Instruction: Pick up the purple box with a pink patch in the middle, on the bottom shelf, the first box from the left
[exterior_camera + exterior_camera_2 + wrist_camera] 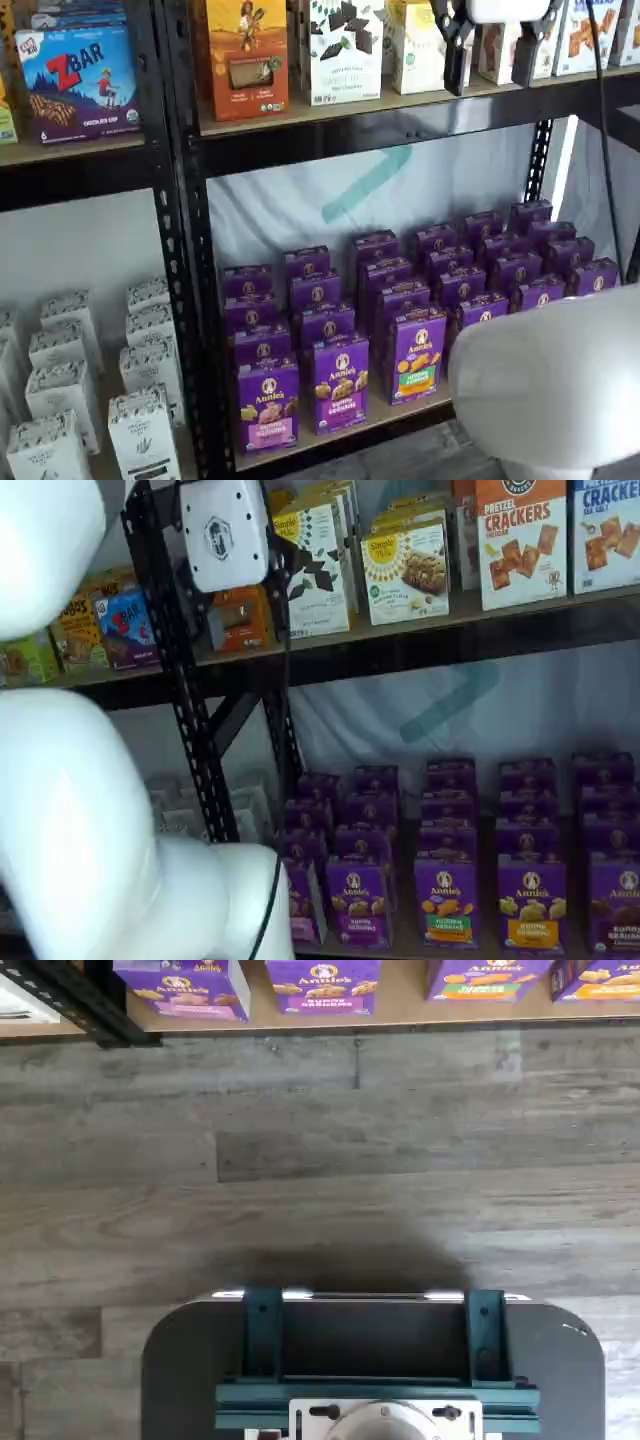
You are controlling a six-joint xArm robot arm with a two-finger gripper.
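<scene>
Purple Annie's carton with a pink band (267,403) stands leftmost on the tan wooden bottom shelf (375,421), far below the white open-jawed gripper (494,62).

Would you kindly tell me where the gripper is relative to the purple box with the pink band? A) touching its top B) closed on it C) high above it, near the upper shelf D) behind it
C: in a shelf view the gripper hangs open by the upper shelf, while the purple box stands far below on the bottom shelf.
</scene>
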